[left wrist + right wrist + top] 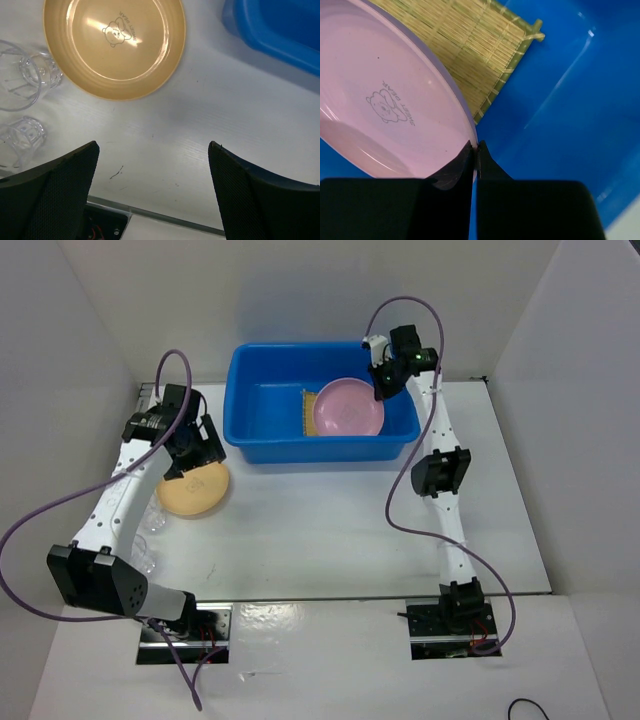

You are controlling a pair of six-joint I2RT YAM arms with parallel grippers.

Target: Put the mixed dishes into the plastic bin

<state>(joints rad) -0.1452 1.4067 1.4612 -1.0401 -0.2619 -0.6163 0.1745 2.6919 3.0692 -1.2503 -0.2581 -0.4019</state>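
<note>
The blue bin (240,405) stands at the back of the table. My right gripper (385,390) is shut on the rim of the pink plate (347,408), holding it tilted inside the bin; the wrist view shows the gripper (476,146) pinching the plate (385,100) above the bamboo mat (470,45), which lies on the bin floor (560,115). The mat also shows in the top view (308,412). My left gripper (195,450) is open and empty above the tan-orange plate (194,489), (115,45). Two clear cups (40,70), (22,137) stand beside that plate.
The bin's corner (270,25) lies right of the tan-orange plate in the left wrist view. White walls enclose the table on left, back and right. A metal strip runs along the table's near edge (320,600).
</note>
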